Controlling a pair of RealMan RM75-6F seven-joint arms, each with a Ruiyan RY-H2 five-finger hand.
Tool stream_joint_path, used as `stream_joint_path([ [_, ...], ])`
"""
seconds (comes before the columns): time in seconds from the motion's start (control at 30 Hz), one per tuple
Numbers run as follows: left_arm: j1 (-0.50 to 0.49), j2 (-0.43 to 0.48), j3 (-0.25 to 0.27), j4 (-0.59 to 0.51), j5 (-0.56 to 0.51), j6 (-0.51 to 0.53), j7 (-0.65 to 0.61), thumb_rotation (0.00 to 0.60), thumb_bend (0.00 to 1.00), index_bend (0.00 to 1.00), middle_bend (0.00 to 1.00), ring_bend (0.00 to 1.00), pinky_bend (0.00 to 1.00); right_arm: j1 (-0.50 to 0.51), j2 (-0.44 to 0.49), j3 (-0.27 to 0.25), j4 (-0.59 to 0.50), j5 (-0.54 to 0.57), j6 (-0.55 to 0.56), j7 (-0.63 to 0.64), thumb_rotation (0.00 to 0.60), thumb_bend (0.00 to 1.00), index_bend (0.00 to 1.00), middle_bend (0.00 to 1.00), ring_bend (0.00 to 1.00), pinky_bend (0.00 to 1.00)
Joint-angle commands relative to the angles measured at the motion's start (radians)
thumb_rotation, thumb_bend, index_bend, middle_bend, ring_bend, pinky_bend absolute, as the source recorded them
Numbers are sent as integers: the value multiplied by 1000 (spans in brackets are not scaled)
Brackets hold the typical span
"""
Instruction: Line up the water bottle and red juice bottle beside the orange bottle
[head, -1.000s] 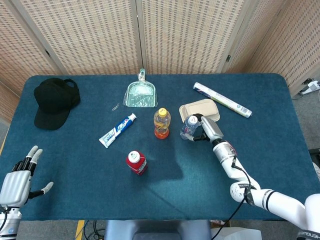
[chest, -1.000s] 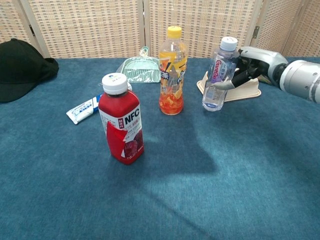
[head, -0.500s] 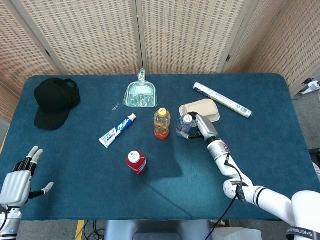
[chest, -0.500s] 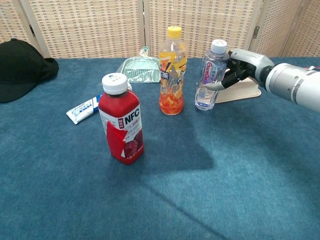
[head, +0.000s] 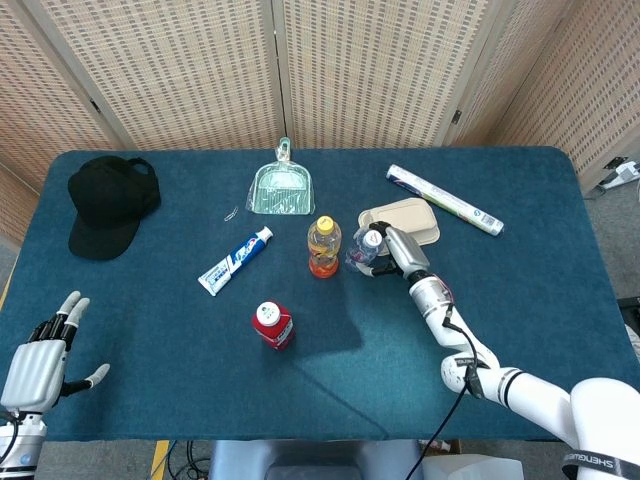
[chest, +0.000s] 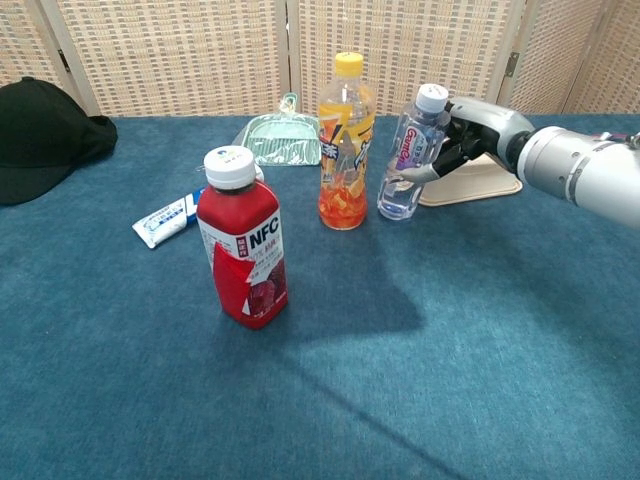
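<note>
The orange bottle (head: 323, 246) (chest: 344, 143) stands upright mid-table with a yellow cap. Just to its right, my right hand (head: 394, 247) (chest: 462, 131) grips the clear water bottle (head: 365, 250) (chest: 405, 155), which leans slightly with its top to the right and its base close to the cloth. The red juice bottle (head: 271, 324) (chest: 241, 239), white-capped, stands alone in front and to the left of the orange bottle. My left hand (head: 42, 351) hovers at the near left corner, fingers spread, holding nothing; the chest view does not show it.
A beige lidded tray (head: 402, 219) (chest: 472, 180) lies right behind the right hand. A toothpaste tube (head: 236, 259) (chest: 172, 214), a green dustpan (head: 281, 189) (chest: 277, 137), a black cap (head: 111, 203) (chest: 40, 134) and a rolled packet (head: 444, 199) lie around on the blue cloth.
My right hand has carried the water bottle leftward, from beside the tray to close beside the orange bottle. The left hand and the red bottle stayed put.
</note>
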Motion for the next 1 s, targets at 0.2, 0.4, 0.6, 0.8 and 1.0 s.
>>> stream_joint_path([
  [0.2, -1, 2, 0, -1, -5, -3, 2, 600, 149, 109, 40, 153, 167, 10, -11, -3, 23, 0, -18, 13, 600, 248, 392, 289, 144, 192],
  [0.4, -2, 0, 1, 0, -7, -6, 2, 600, 149, 109, 40, 153, 167, 13, -7, -3, 24, 3, -25, 16, 600, 184, 285, 201, 100, 136],
  [0.6, -3, -1, 1, 0, -7, -7, 2, 600, 149, 109, 40, 153, 167, 13, -2, -2, 22, 2, -22, 16, 600, 156, 226, 165, 73, 108],
  [0.8, -3, 0, 0, 0, -8, -6, 2, 600, 149, 109, 40, 153, 167, 6, 9, -6, 9, -15, -3, 21, 600, 155, 220, 157, 70, 105],
  [1.0, -13, 4, -8, 7, -12, -16, -5, 600, 149, 109, 40, 153, 167, -39, 89, -25, -88, -52, 63, 1, 600, 155, 204, 152, 69, 105],
])
